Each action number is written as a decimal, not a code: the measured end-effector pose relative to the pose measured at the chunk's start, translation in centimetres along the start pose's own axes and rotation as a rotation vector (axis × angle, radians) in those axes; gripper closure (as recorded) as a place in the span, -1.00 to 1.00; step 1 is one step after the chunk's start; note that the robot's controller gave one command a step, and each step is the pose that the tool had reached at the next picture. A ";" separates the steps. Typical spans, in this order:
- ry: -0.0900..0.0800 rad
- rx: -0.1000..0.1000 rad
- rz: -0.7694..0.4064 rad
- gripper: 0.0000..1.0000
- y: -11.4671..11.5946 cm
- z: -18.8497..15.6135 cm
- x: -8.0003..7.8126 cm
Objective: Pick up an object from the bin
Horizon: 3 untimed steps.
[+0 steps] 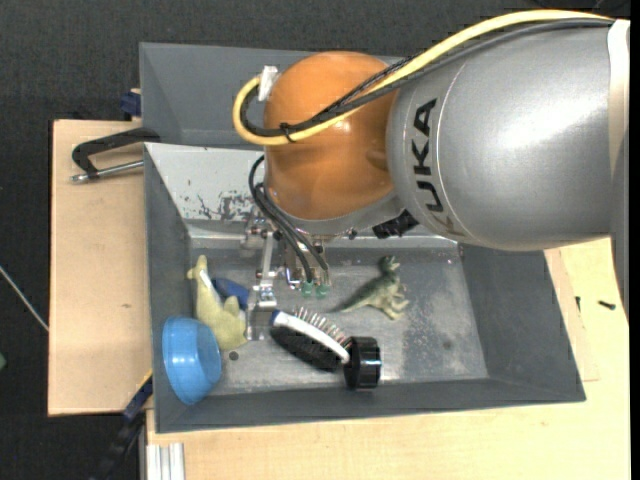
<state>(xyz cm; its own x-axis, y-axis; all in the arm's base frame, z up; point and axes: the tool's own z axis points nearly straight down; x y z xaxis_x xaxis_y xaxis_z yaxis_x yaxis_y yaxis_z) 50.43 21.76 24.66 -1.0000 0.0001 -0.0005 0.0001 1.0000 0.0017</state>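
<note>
Camera view looks down on the grey bin; the gripper hangs low over the floor left of centre, under the arm's orange cover; whether it is wide or narrow I cannot tell; its tip sits between a pale yellow toy and the bristle end of a black brush; a blue bowl lies front-left; a green dinosaur stands to the right.

Open room: right of black brush, bare bin floor up to the wall.
Left of brush: pale yellow toy and blue bowl, crowded together.
Beyond brush: green dinosaur; end effector just beside its left end.
</note>
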 end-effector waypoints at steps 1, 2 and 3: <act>0.007 0.005 -0.074 -1.00 -4.5 10.4 0.6; -0.001 -0.001 -0.001 -1.00 -9.3 17.5 -0.8; -0.009 -0.003 -0.004 1.00 -9.0 17.0 -0.9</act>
<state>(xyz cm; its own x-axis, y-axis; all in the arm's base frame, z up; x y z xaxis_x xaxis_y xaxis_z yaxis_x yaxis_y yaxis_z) 51.38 12.75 7.63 -0.9999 -0.0038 -0.0094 -0.0038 1.0000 0.0046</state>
